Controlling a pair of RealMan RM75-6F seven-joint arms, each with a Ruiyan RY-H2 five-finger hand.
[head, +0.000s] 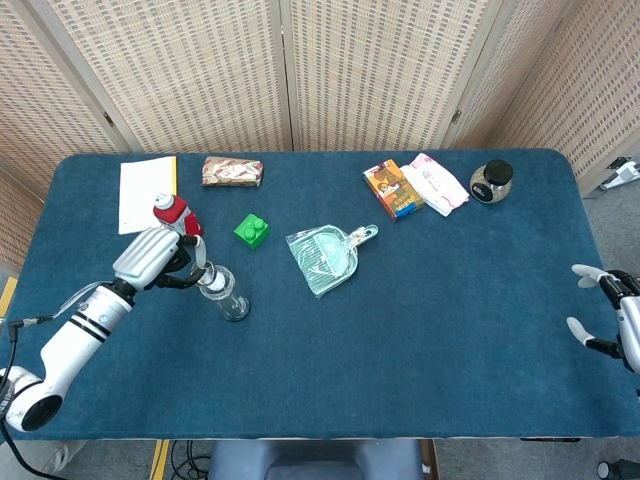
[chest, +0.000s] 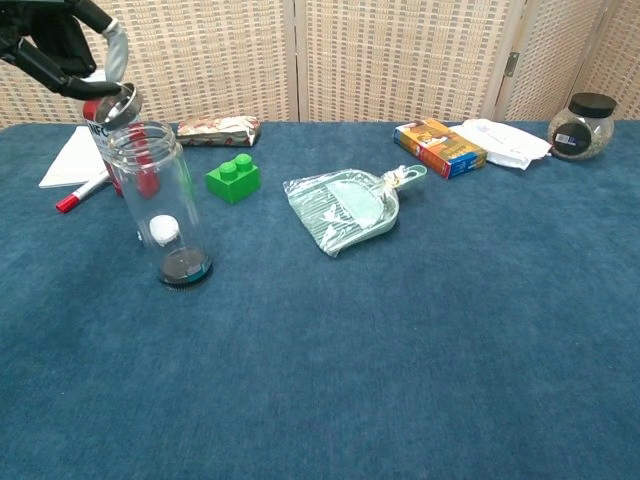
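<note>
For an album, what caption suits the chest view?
Left hand holds a small metal strainer over a clear jar.

jar (chest: 160, 205): clear glossy plastic | strainer (chest: 113, 106): shiny metal | table (chest: 420, 340): matt blue cloth
</note>
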